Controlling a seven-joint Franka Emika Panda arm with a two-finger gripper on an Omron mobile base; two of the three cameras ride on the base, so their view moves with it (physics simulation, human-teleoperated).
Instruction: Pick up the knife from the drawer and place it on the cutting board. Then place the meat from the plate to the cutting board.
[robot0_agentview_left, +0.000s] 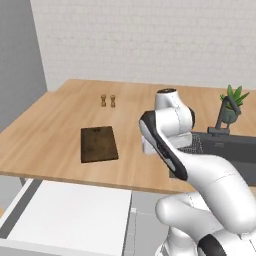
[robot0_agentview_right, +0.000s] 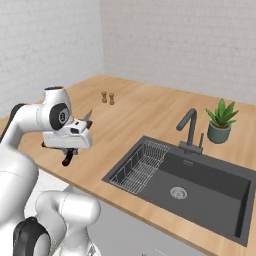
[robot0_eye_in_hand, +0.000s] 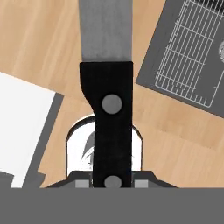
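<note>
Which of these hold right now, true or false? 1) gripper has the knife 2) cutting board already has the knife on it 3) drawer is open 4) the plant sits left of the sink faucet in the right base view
1) The gripper is shut on the knife, by its black handle. True.
2) The cutting board already has the knife on it. False: the board's top is bare and the knife is in the gripper, held above the counter.
3) The drawer is open. True.
4) The plant is left of the faucet. False: it stands to the faucet's right.
</note>
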